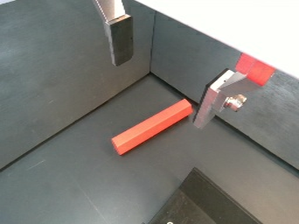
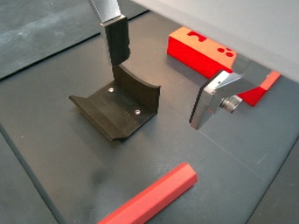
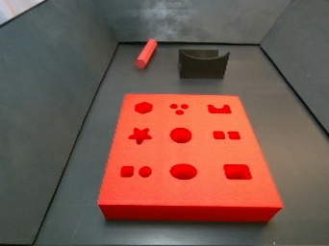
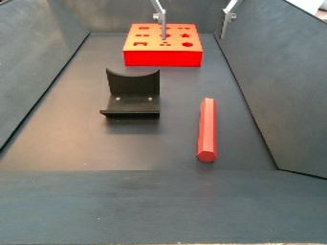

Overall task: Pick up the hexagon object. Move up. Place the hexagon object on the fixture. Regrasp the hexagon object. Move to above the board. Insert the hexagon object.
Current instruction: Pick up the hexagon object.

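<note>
The hexagon object, a slim red bar, lies flat on the dark floor in both side views [image 3: 146,55] [image 4: 207,127] and in both wrist views [image 1: 152,127] [image 2: 152,201]. The fixture [image 2: 117,109], a dark block with a curved notch, stands beside it [image 4: 132,93] [image 3: 201,62]. The board [image 3: 187,154] is a large red slab with shaped holes [image 4: 163,45] [image 2: 201,52]. My gripper [image 1: 167,74] [image 2: 166,74] is open and empty, high above the floor, with its fingertips showing over the board in a side view [image 4: 194,11]. It is out of the frame in the side view that shows the whole board.
Dark grey walls enclose the floor on all sides [image 4: 52,67] [image 3: 77,86]. A corner of the walls lies close behind the bar [image 1: 146,74]. Bare floor lies between the fixture and the board.
</note>
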